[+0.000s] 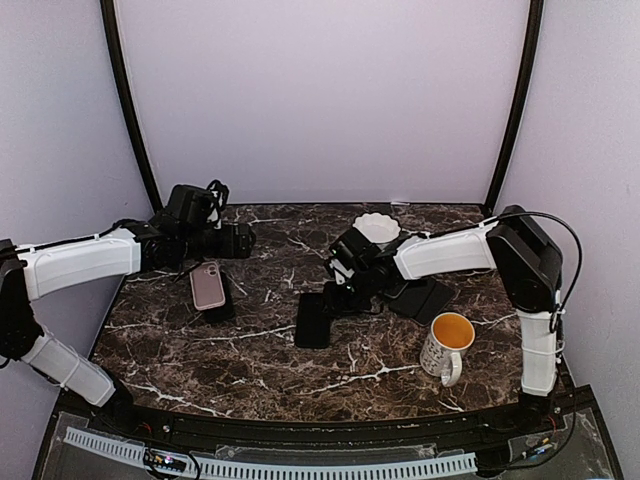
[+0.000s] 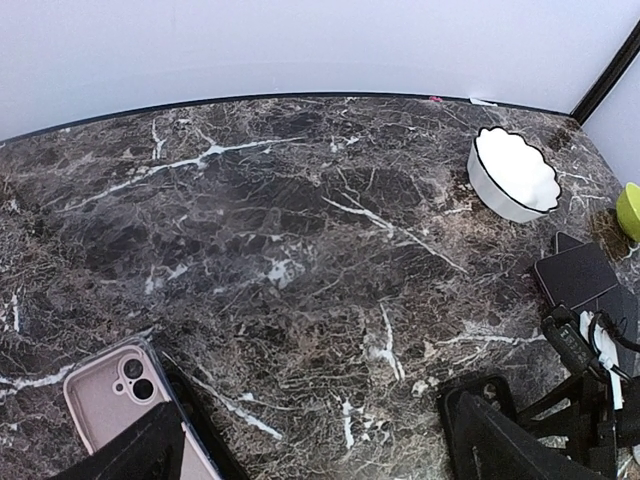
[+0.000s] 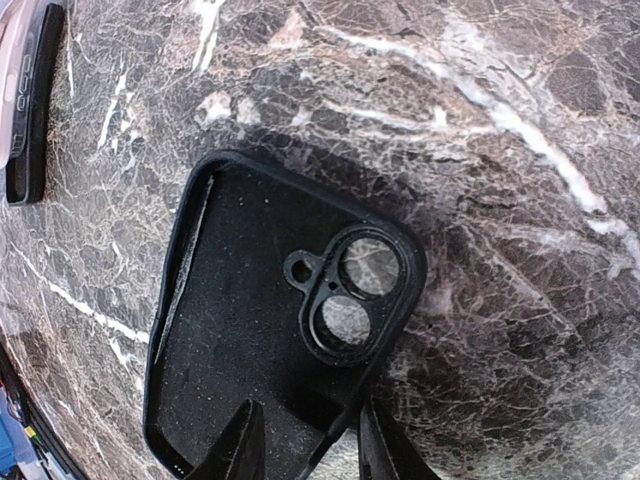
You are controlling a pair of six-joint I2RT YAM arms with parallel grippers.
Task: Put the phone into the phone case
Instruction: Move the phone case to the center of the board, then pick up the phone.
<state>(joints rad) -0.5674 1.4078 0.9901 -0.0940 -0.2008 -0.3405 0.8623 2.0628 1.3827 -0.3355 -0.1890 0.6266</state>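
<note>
The pink phone (image 1: 208, 286) lies camera side up on a black slab at the table's left, and shows in the left wrist view's lower left corner (image 2: 108, 400). My left gripper (image 1: 238, 241) hovers just behind it, open wide (image 2: 320, 455) with nothing held between its fingers. The black phone case (image 1: 313, 320) lies hollow side up mid-table. In the right wrist view the phone case (image 3: 250, 330) lies near the middle of the frame, its camera cut-out toward the far end. My right gripper (image 3: 308, 430) is partly open and straddles the case's side wall, one finger inside and one outside.
A white scalloped bowl (image 1: 377, 227) stands at the back centre. A mug (image 1: 447, 345) with a yellow inside stands at the front right. A flat black object (image 1: 428, 298) lies under the right forearm. Pale walls enclose the marble table (image 1: 250, 375).
</note>
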